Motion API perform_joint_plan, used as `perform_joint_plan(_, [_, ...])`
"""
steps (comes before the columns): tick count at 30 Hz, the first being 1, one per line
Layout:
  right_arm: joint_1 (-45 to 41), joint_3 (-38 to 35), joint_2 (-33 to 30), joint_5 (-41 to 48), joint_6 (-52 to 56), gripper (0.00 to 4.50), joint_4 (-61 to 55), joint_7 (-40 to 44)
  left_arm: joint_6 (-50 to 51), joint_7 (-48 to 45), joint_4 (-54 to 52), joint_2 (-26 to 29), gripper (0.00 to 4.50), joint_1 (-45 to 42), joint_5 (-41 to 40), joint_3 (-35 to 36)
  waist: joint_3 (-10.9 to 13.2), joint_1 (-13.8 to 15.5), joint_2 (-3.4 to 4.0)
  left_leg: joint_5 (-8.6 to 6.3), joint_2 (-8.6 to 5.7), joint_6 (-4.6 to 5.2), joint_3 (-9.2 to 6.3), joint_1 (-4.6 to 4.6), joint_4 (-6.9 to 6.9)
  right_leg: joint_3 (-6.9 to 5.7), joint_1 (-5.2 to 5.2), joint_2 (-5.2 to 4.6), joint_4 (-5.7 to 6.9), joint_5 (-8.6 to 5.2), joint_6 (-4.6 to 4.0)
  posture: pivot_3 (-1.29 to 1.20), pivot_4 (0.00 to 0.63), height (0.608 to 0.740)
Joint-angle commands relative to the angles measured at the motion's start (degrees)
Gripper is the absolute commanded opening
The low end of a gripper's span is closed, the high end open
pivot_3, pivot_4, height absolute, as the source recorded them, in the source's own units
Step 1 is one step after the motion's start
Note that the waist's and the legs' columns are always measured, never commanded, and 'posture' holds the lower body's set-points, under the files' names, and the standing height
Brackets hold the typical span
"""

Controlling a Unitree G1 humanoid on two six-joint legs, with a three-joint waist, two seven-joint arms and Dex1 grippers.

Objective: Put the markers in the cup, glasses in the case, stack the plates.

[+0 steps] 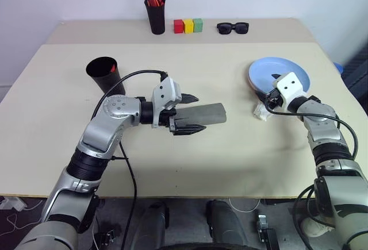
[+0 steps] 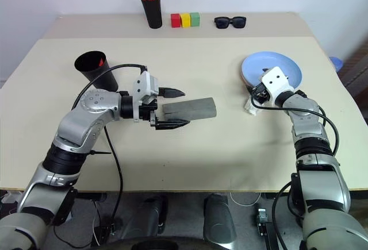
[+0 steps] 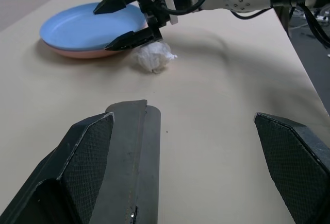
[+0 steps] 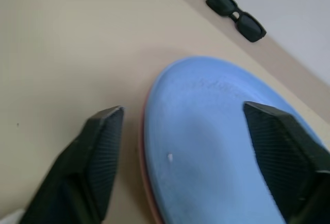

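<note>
Altogether two stacked plates [image 1: 280,73] (blue over pink), one case [image 1: 207,114].

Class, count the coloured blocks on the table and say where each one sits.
3, in a row at the table's far edge: red block nearest the pen holder, yellow block in the middle, green block nearest the sunglasses.

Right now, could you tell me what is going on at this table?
The plates are stacked, blue on pink, with the right gripper open at their rim beside a crumpled white wad. The left gripper is open above the closed grey case. The cup shows something red inside.
</note>
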Motion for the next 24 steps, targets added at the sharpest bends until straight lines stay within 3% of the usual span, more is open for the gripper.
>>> perform_joint_plan(1, [2.0,-5.3,-0.4,7.4,5.6,3.55,-10.8,1.5,0.2,0.1,-2.1,0.6,4.5,0.6,-1.1,1.0,0.0,0.0,0.01,0.0,0.0,0.0,0.0,0.0,0.0,0.0,0.0,0.0,0.0,0.0,0.0,0.0,0.15,0.74])
perform_joint_plan(5, [17.8,-11.7,-3.1,22.0,25.0,3.55,-37.7,8.1,0.2,-1.3,-1.8,1.3,4.5,1.3,-1.4,0.3,0.0,1.2,0.01,-0.02,0.01,0.02,-0.11,-0.04,-0.07,-0.06,0.0,0.0,-0.01,-0.02,0.02,0.0,0.15,0.74])
perform_joint_plan(10, [31.5,-16.2,-5.4,29.3,39.0,3.55,-53.7,9.0,-0.6,-1.4,-0.2,0.8,4.5,0.8,-1.1,-0.1,0.0,1.6,0.04,-0.04,-0.02,0.07,-0.05,-0.06,0.09,-0.04,0.05,-0.01,-0.02,-0.03,0.02,0.0,0.15,0.74])
perform_joint_plan(15, [33.6,-14.7,-3.9,28.2,41.6,3.55,-55.1,7.3,-0.6,-1.5,0.2,0.0,4.5,0.3,-1.0,-0.2,0.0,1.3,0.04,-0.04,0.03,0.06,0.02,0.08,0.13,-0.03,0.11,0.01,-0.01,-0.04,-0.19,0.0,0.15,0.74])
perform_joint_plan(24, [27.4,-8.5,-0.5,21.4,35.4,3.55,-42.4,7.3,0.2,-0.8,-1.0,0.7,4.5,0.8,-1.2,0.9,0.0,1.6,0.04,-0.03,0.02,0.06,0.02,-0.02,0.07,-0.03,0.02,0.0,-0.02,0.02,-0.04,0.0,0.15,0.74])
